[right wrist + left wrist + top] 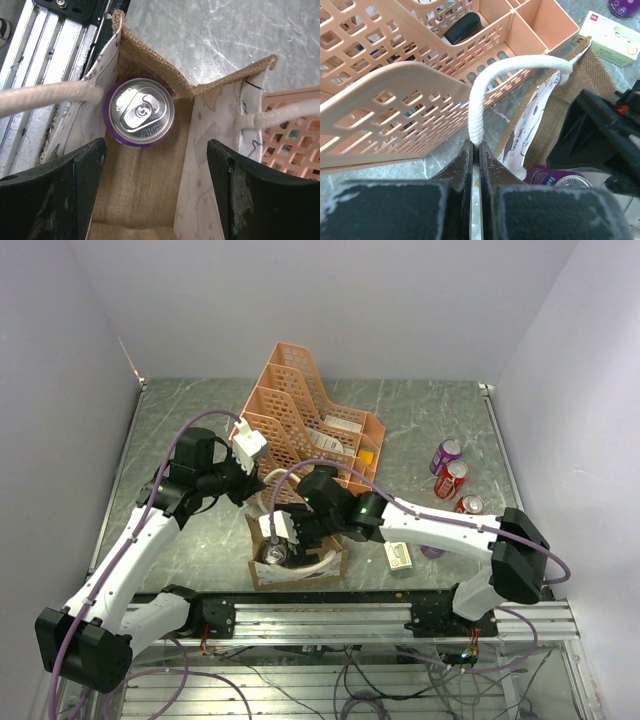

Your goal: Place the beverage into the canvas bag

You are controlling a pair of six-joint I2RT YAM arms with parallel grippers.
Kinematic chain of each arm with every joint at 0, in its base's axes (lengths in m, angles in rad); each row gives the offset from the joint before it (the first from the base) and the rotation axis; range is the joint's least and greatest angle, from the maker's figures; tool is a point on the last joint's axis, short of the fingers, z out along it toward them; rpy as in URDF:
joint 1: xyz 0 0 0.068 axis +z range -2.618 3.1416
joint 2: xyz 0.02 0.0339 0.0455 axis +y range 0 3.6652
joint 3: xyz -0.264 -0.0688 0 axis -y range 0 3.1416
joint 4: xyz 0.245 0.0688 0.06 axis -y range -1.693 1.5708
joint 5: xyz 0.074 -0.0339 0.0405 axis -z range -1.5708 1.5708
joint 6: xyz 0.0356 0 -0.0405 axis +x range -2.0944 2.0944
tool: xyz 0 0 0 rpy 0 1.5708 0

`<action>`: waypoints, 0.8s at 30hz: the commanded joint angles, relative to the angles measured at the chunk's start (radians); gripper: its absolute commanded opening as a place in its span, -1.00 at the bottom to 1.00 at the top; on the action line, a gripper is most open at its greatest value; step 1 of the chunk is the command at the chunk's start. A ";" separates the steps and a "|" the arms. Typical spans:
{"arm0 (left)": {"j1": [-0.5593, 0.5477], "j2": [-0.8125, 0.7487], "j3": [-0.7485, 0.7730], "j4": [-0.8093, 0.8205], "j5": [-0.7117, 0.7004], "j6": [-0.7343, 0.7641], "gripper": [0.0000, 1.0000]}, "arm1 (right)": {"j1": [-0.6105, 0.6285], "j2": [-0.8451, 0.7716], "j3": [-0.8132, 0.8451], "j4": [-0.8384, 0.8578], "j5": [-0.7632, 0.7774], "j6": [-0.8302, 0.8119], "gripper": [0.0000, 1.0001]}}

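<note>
Already, the can (139,111) is seen upright inside the canvas bag (150,60), beneath the spread right fingers (75,170). A cream handle (485,85) is pinched by the left fingers (460,167). Rigid, smooth and likely weighty, the can is best gripped around its sides.

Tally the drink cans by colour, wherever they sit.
Purple cans: 3
Red cans: 2
Total: 5
A half-hidden purple can is counted too.
</note>
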 commanded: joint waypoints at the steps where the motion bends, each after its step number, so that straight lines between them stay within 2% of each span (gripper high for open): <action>1: 0.006 0.001 0.005 0.011 0.033 0.022 -0.86 | -0.005 -0.090 -0.029 0.028 0.027 -0.016 0.64; 8: 0.005 0.040 0.042 -0.024 0.024 0.064 -0.86 | -0.032 -0.200 -0.061 0.041 0.036 -0.007 0.63; 16: 0.005 0.036 0.037 -0.016 0.031 0.105 -0.86 | -0.159 -0.280 -0.064 0.051 -0.022 0.042 0.64; 24: 0.004 -0.001 -0.013 0.027 0.051 0.084 -0.86 | -0.423 -0.403 -0.053 0.024 -0.136 0.143 0.63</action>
